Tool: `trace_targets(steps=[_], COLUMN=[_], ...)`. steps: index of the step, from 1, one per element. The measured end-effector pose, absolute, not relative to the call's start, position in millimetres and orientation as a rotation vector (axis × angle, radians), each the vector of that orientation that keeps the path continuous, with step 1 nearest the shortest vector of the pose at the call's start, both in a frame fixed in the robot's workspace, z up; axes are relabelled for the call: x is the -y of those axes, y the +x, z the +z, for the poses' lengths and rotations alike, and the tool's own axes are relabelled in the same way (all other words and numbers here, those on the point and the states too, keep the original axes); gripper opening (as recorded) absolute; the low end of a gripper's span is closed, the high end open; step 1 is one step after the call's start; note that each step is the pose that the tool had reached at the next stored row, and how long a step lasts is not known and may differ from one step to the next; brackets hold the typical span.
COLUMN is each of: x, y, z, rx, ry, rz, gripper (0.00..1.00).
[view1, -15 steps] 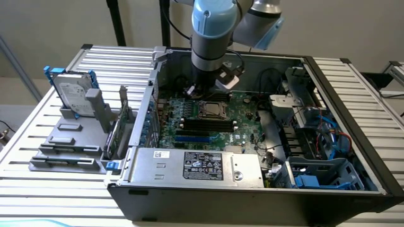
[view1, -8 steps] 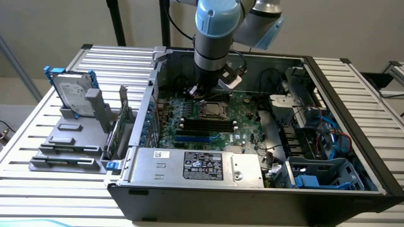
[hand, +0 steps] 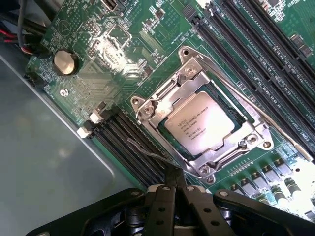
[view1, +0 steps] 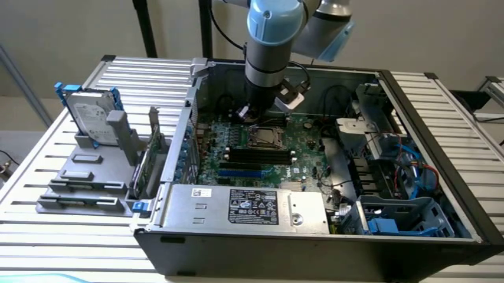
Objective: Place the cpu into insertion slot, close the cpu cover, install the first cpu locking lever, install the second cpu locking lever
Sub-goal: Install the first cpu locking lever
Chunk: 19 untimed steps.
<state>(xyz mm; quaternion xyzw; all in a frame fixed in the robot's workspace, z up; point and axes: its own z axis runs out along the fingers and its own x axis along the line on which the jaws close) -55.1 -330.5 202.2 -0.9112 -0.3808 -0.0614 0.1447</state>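
Observation:
The cpu lies flat in the insertion slot on the green board. The silvery cpu cover is folded down around it, so the chip shows through the window. One thin wire locking lever sticks out along the socket's edge nearest my fingers. A second lever runs along the side by the memory slots. My gripper is shut, its tips right at the first lever's end; contact cannot be told. In the exterior view the gripper hangs just behind the socket.
Long black memory slots flank the socket, and a coin battery sits nearby. In the open case, the grey power supply is at the front and blue drive bays at the exterior view's right. A hard drive stands outside.

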Motion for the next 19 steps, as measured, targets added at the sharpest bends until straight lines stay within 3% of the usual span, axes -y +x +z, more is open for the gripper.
trace_targets(steps=[19], x=[329.5], y=[-42.9], z=[198.7], rx=[1.098], ry=[-2.63], rz=[-0.162], gripper=[0.11])
